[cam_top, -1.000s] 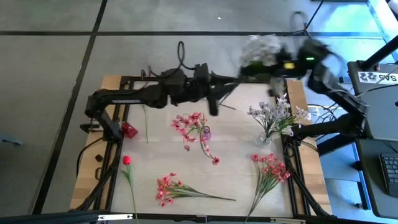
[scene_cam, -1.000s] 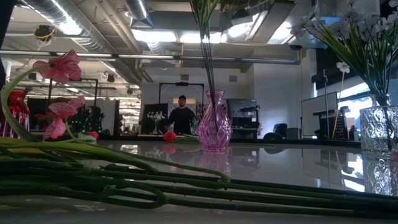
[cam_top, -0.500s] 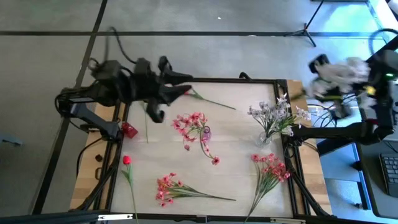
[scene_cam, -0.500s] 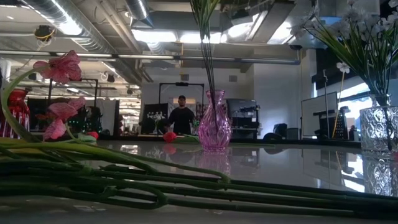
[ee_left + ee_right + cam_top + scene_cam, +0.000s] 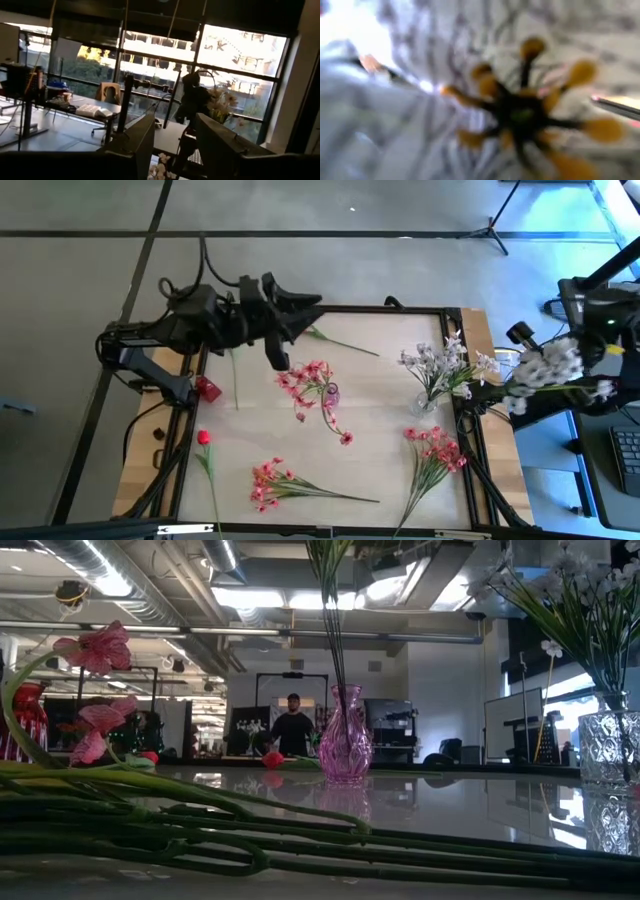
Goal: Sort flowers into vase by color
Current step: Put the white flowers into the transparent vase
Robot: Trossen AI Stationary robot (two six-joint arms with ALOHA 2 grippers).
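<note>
Rightward, right gripper [image 5: 598, 376] — clamped on white spray [image 5: 545, 367].

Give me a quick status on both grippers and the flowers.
Left gripper open, empty, over the table's far edge. Right gripper shut on a white spray, off the table's right edge. Pink sprays and a red bud lie unsorted. Nothing blocking.

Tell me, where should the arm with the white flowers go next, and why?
Probably the right arm should swing its white spray back over the table toward the clear vase. The spray hangs in the air beyond the table's right edge, and that vase already holds white flowers, so the colours match. The left gripper waits open near the table's far edge.
</note>
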